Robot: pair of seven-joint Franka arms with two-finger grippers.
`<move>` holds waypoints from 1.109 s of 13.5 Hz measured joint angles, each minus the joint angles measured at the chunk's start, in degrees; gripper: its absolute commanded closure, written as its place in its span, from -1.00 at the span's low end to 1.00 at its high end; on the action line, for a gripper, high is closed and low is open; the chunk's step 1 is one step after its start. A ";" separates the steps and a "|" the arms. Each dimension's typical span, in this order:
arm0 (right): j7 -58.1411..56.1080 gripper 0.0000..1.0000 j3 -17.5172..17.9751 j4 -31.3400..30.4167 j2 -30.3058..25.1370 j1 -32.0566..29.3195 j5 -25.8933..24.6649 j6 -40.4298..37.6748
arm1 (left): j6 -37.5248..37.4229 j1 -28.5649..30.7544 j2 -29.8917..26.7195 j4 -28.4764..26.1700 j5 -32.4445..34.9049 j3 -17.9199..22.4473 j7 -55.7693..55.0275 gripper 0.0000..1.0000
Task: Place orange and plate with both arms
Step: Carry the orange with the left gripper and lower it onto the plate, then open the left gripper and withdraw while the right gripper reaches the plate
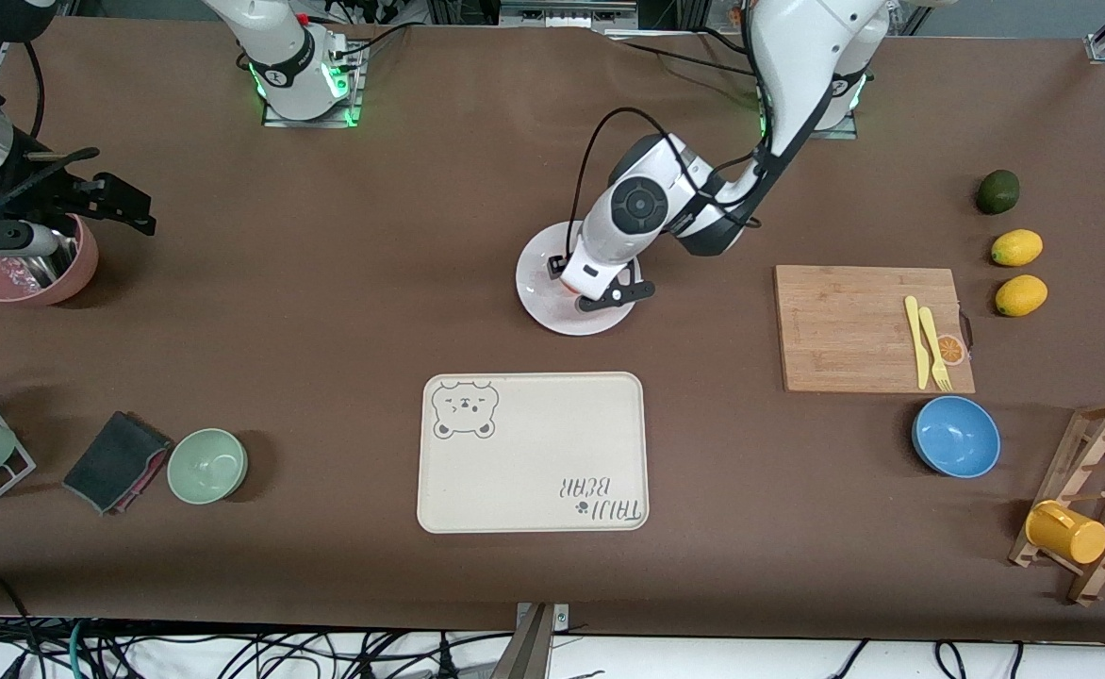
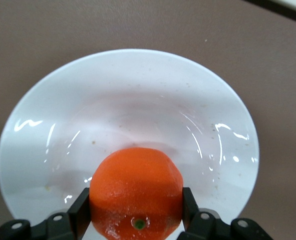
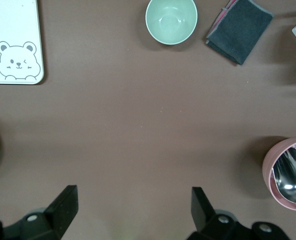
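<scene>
The white plate (image 1: 541,273) lies on the table's middle, between the arm bases and the bear tray. My left gripper (image 1: 601,294) is low over it, shut on the orange (image 1: 570,286), which is mostly hidden under the hand in the front view. In the left wrist view the black fingers (image 2: 80,212) press both sides of the orange (image 2: 136,190) over the plate's (image 2: 137,95) centre; I cannot tell whether the fruit touches it. My right gripper (image 1: 128,203) waits up in the air by the pink bowl, open and empty (image 3: 132,197) over bare table.
A cream bear tray (image 1: 534,453) lies nearer the camera than the plate. A cutting board (image 1: 854,325) with a yellow knife and fork, a blue bowl (image 1: 956,436), two lemons (image 1: 1016,248) and a mug rack are at the left arm's end. A pink bowl (image 1: 34,273), green bowl (image 1: 207,465) and grey cloth (image 1: 117,460) are at the right arm's end.
</scene>
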 measured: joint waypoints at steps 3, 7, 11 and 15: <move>0.00 -1.00 0.00 0.00 0.00 0.00 0.00 0.00 | -0.39 -0.71 2.05 1.91 0.12 0.63 -0.01 -1.00; 0.00 -1.00 0.00 0.00 0.00 0.00 0.00 0.00 | -0.30 -0.82 2.12 2.62 0.12 1.52 -0.18 -1.00; -0.06 -1.00 0.00 0.00 0.01 0.00 0.00 0.00 | -6.59 3.41 -4.18 4.64 0.14 3.06 -0.12 -1.00; -0.38 -1.00 1.53 0.06 0.04 0.12 0.01 0.00 | -15.48 15.56 -15.67 4.50 0.50 3.38 8.56 -1.00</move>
